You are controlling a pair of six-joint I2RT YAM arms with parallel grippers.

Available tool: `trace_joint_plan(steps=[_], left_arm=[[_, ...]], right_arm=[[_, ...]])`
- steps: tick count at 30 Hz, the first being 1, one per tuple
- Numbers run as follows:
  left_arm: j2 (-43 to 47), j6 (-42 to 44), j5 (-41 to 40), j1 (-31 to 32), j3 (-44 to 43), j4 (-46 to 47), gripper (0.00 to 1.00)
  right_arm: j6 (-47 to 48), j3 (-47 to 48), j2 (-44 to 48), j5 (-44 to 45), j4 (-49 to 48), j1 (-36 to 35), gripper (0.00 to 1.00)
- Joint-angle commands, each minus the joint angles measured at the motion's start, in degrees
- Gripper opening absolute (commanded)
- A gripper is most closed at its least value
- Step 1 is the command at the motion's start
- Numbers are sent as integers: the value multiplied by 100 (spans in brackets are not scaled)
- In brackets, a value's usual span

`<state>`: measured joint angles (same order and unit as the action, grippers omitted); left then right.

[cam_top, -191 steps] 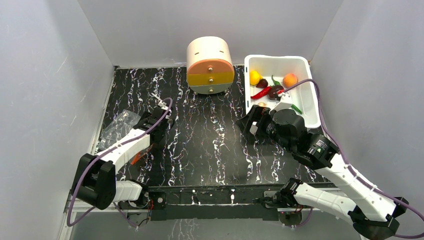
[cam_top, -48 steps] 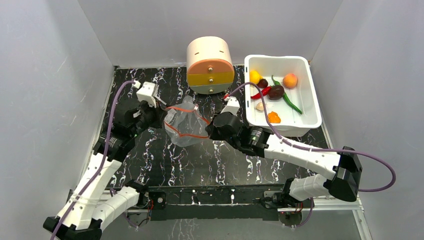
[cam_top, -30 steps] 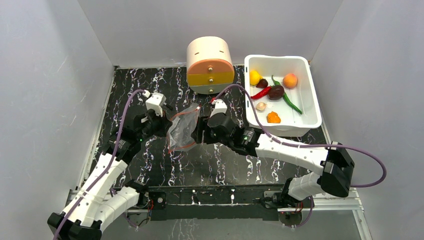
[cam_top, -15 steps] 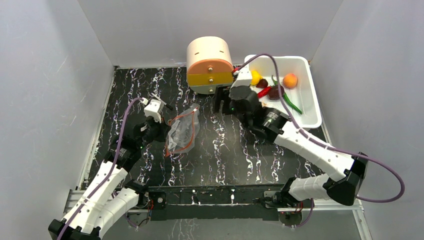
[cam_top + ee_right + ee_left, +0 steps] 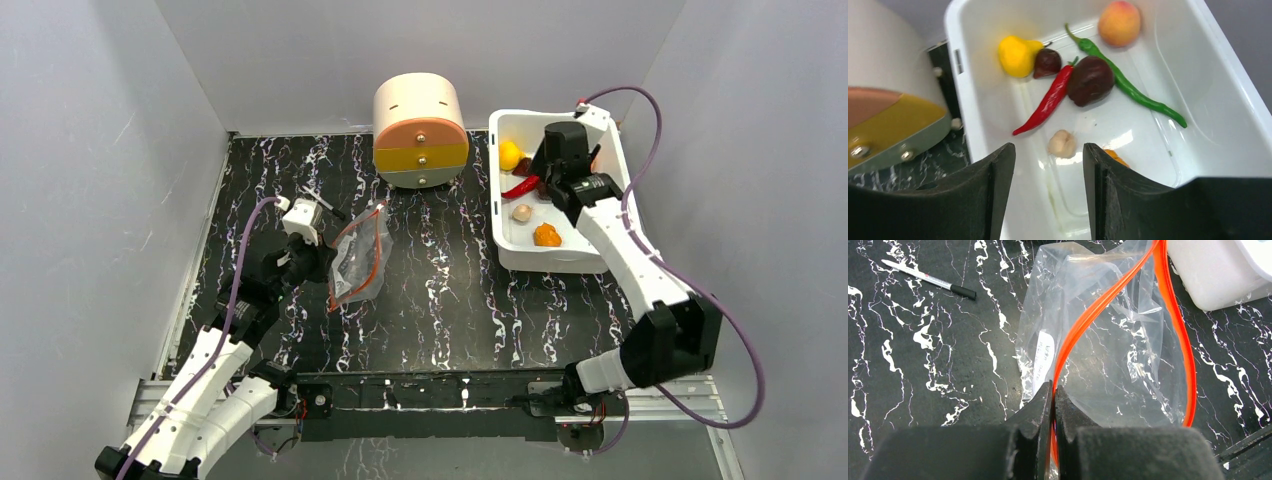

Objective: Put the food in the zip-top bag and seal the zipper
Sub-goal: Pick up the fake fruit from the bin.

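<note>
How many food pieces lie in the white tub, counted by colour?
Yellow lemon: 1
Orange fruits: 2
Red chili: 1
Green chili: 1
Dark maroon pieces: 2
Beige bulb: 1
Total: 8

My left tool (image 5: 1053, 390) pinches the clear bag's (image 5: 1128, 365) orange zipper (image 5: 1178, 327), its mouth gaping. The toy food (image 5: 1090, 80) lies in the white tub (image 5: 1228, 75).
</note>
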<state>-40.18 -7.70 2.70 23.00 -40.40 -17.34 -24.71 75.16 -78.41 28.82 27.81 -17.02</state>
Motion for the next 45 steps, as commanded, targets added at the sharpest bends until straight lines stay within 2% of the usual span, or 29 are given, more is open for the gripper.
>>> trace_joint_plan(steps=[1, 5, 8, 10, 16, 18, 21, 25, 31, 39, 45], left_arm=[[84, 53, -57, -6, 23, 103, 0], [186, 50, -111, -11, 42, 111, 0], [225, 50, -101, -2, 69, 151, 0], [216, 63, -131, -4, 58, 140, 0], [285, 59, -110, -6, 61, 152, 0], [304, 54, -88, -6, 62, 145, 0], [349, 58, -111, -5, 60, 136, 0], [412, 59, -134, -8, 84, 151, 0], [319, 94, -164, -6, 84, 202, 0], [337, 85, -107, -6, 97, 201, 0], [244, 75, -35, -6, 83, 200, 0]], right_arm=[[-629, -52, -591, -439, -519, 754, 50], [-1096, -54, -1047, -338, -809, 1095, 51], [-1508, -93, -1350, -380, -1060, 1339, 59], [-1766, -86, -1543, -552, -1194, 1515, 63], [-2177, -10, -2072, -1254, -1788, 1980, 65], [-2210, 253, -2349, -1268, -1615, 2019, 69], [-2593, 457, -2598, -1124, -1220, 2093, 70], [-2929, 399, -2764, -1527, -1453, 2164, 71], [-3122, 771, -3157, -2057, -1466, 2164, 77], [-3327, 990, -3508, -1984, -1110, 2162, 77], [-3560, 1394, -3862, -1765, -457, 2159, 78]])
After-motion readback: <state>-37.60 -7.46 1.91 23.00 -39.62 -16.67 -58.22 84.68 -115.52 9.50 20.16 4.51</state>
